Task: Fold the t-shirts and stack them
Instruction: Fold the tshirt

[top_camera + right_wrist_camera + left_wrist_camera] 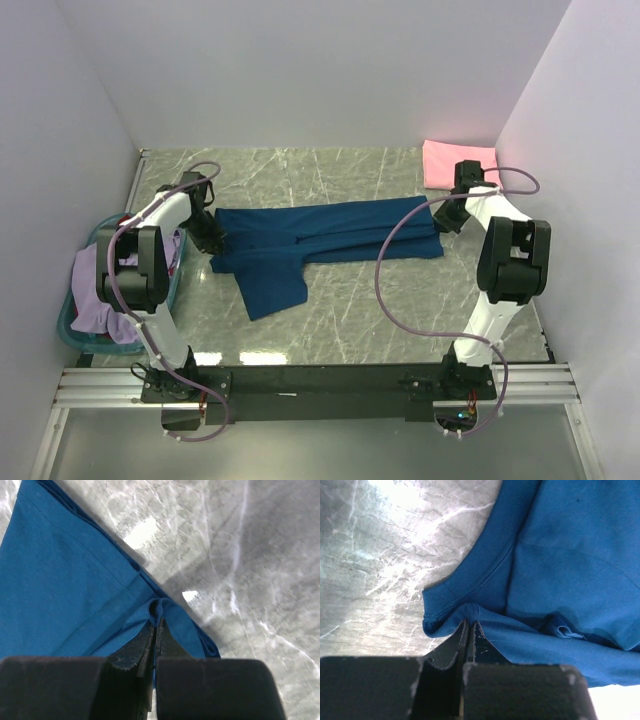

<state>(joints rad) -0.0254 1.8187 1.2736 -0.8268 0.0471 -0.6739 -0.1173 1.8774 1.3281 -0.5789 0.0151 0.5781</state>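
Grey marble desk, white walls around. Left pincer is clamped on a pinch of the navy shirt just beside its ribbed collar; right pincer is clamped partway along the hem at the other end. Seen from above, the shirt lies between them, long axis running 9 to 3 o'clock, one sleeve trailing toward 6. Each arm has its nearer end, so the fold likely swings across that axis. Pink shirt lies folded at 1 o'clock; basket with a lavender shirt at 8.
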